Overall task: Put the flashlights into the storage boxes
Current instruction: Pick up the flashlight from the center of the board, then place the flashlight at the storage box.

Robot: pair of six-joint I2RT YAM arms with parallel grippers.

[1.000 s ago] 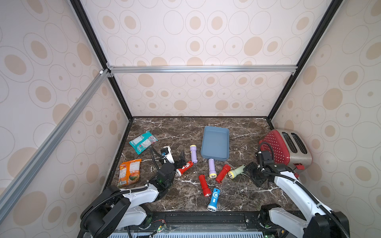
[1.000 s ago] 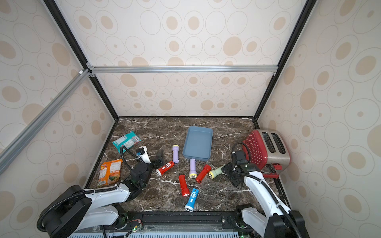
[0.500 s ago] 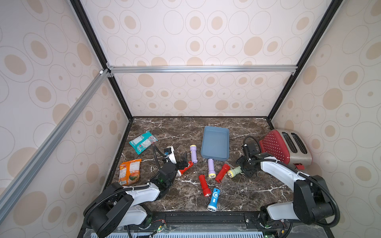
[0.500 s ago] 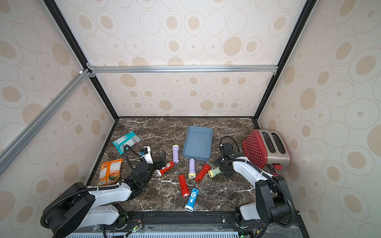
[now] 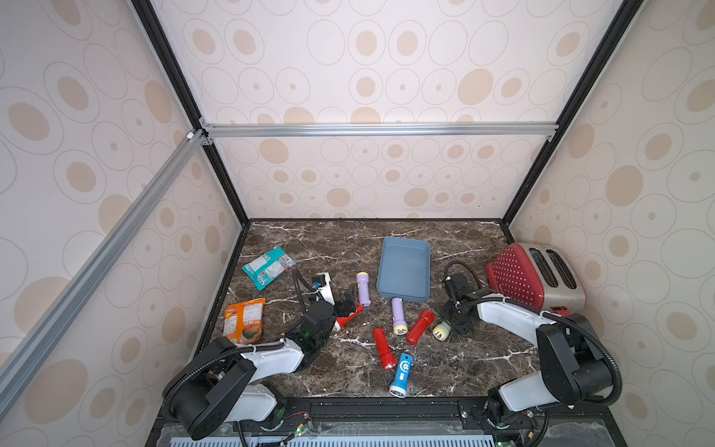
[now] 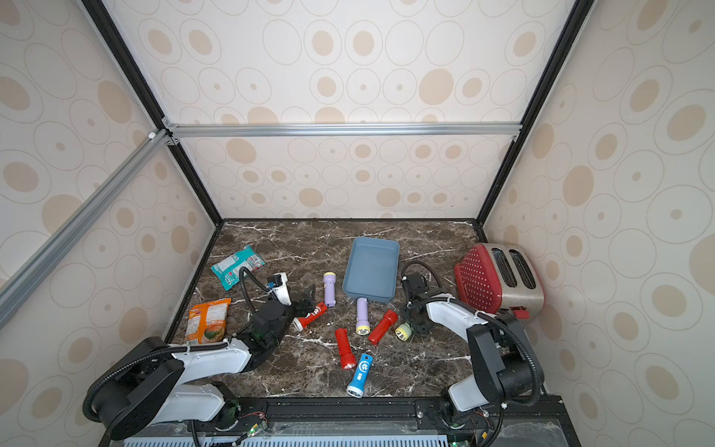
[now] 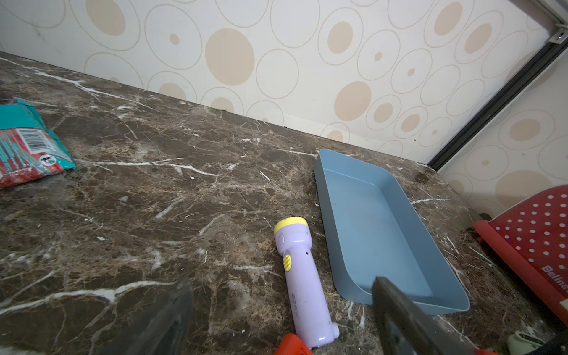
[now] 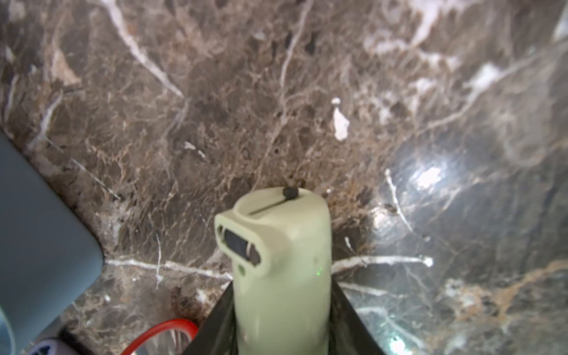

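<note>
Top views: tray (image 5: pixel 402 267) lies flat on the marble table (image 5: pixel 329 240), and all seven flashlights are outside it. Lilac flashlight (image 5: pixel 363 288) is just left of the tray, along its long wall. Second lilac flashlight (image 5: pixel 397 320) is at the tray's robot-side wall with its tail at the wall; can't tell if it touches. Right red flashlight (image 5: pixel 421 327) is just beside that one, farther from the tray. Near red flashlight (image 5: pixel 384 349) and blue flashlight (image 5: pixel 401 373) lie well off the tray's robot side, blue farthest. Left red flashlight (image 5: pixel 348 317) is left of the tray's robot-side corner, under the left gripper (image 5: pixel 350 303). Pale green flashlight (image 5: pixel 441 331) is off the tray's right robot-side corner, in the right gripper (image 5: pixel 450 325). Toaster (image 5: pixel 534 278) is right of the tray, apart from it. Teal packet (image 5: pixel 269 267) and orange packet (image 5: pixel 244 321) are well left of the tray. Both top views show the same layout.

Left wrist: fingers (image 7: pixel 166 319) are spread wide and hold nothing. The left red flashlight's tip shows low between them. The lilac flashlight lies beyond, beside the tray's long wall with a small gap.

Right wrist: fingers (image 8: pixel 215 322) press both sides of the pale green flashlight, pinching it, tail pointing out over the marble. The tray's rounded corner is near but apart from it. Can't tell whether the flashlight is lifted or resting.
</note>
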